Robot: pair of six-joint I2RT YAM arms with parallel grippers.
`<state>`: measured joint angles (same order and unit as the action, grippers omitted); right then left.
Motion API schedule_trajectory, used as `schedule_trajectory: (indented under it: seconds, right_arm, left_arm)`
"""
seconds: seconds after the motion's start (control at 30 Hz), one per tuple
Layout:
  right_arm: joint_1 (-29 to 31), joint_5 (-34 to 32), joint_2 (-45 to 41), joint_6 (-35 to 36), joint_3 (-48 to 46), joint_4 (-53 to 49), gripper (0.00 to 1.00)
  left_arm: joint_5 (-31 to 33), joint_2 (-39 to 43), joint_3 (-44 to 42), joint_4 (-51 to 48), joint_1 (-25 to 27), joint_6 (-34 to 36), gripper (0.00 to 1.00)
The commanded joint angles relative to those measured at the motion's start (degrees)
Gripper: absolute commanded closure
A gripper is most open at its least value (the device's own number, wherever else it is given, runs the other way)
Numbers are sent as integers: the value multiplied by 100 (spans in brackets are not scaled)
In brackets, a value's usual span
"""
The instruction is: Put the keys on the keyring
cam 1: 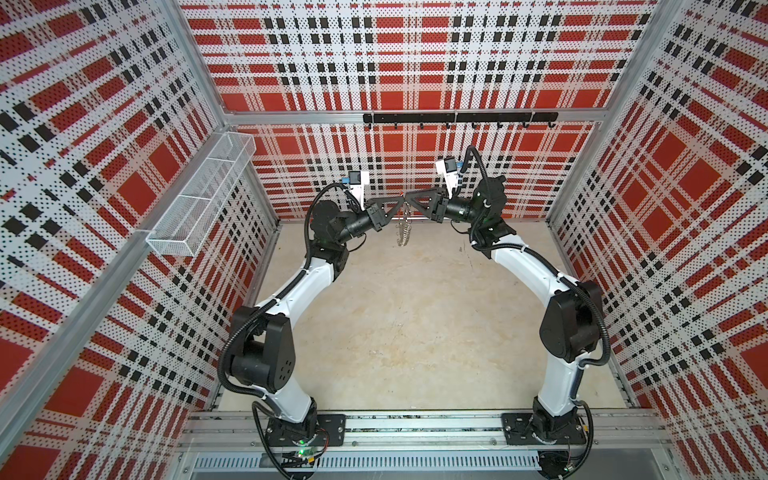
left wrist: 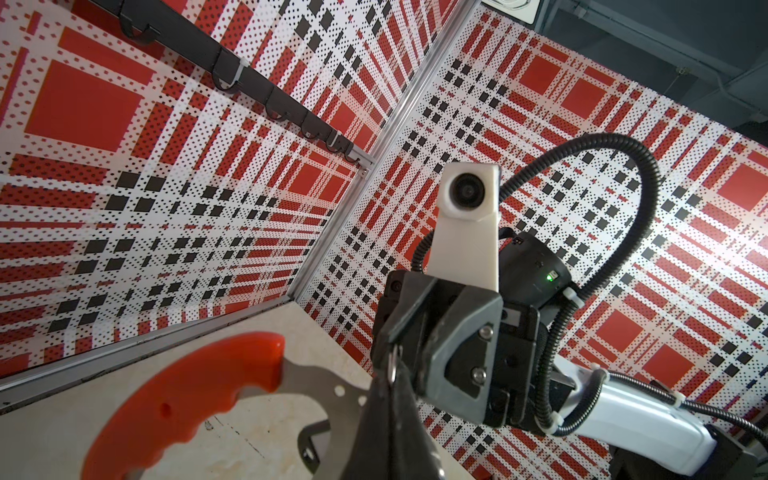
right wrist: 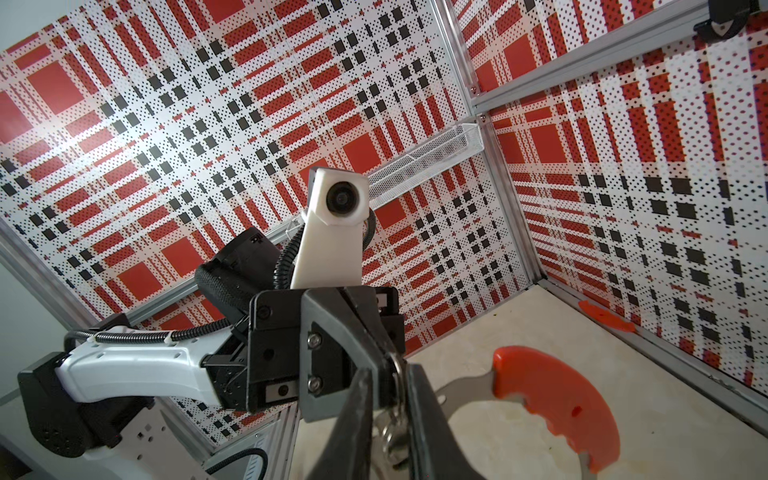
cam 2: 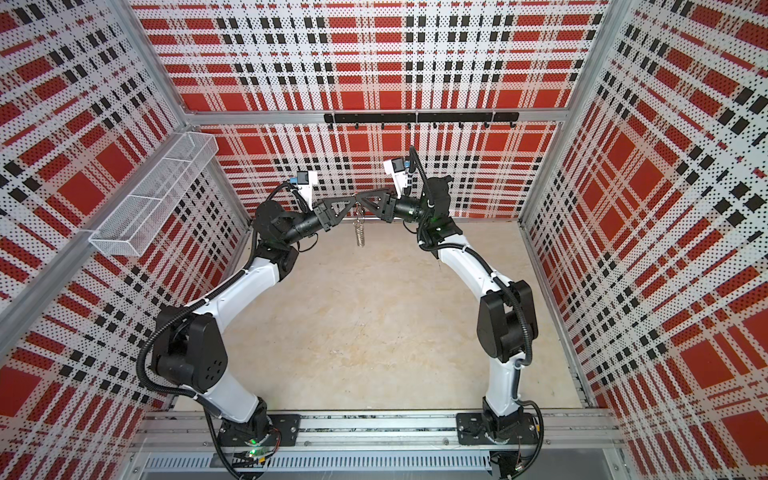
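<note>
Red plaid perforated walls (cam 1: 415,62) surround a pale, scuffed floor (cam 1: 415,332).

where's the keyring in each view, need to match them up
Both top views: keyring hangs upper centre.
Left wrist: keyring lower left of picture, red segment nearest.
Right wrist: keyring lower right of picture.
Shared landmark: beige table behind it.

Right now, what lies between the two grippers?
Between left gripper and right gripper: a silver split ring, shown in the left wrist view; the keyring hangs below them in both top views.
</note>
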<state>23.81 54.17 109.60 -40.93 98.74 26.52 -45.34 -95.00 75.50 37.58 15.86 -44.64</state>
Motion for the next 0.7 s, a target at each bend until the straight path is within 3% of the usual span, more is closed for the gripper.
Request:
schedule_trajectory:
  seconds: [0.0,0.1,0.3,0.43,0.47,0.6,0.67]
  right_arm:
    - [26,190,30,-161,83,318,79]
    - [25,207,20,-176,88,311,79]
    - [19,251,30,-343,89,481,98]
    - [27,271,43,-577,70,772,100]
    - [24,265,46,-638,67,852,100]
    - [20,134,54,-838,76,1219,100]
    - [24,86,68,-942,93,1382,100]
  left_arm:
    - [35,219,263,132,49,106,100]
    - [26,221,262,135,58,114,100]
    - [39,240,246,121,67,114,100]
    - [82,295,213,135,59,131,100]
    - [115,315,197,131,58,152,97]
    - [591,635,-130,135,-63,376,64]
    - [878,855,-397,127,-269,430,62]
